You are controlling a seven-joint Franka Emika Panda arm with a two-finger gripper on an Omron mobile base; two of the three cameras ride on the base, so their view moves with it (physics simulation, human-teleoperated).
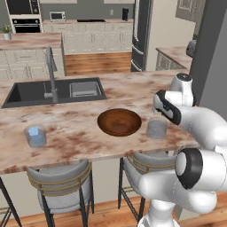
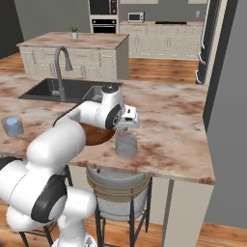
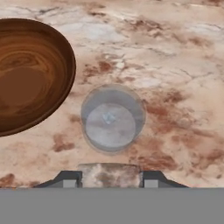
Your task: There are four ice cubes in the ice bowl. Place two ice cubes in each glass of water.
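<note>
- Claw (image 3: 111, 175) hovering above the near glass (image 3: 113, 119), at 12 o'clock from the tips; jaws apart, clamping an ice cube.
- Ice bowl (image 3: 26, 74) at 10 o'clock.
- Left base view: far glass (image 1: 36, 136) holding ice cube (image 1: 33, 131) on worktop (image 1: 80, 128).

The arm is bent over forward with the wrist folded down, so the gripper (image 3: 111, 177) points pretty much straight down. Its two dark fingertips (image 3: 65, 178) sit a moderate way apart with an ice cube between them.
</note>
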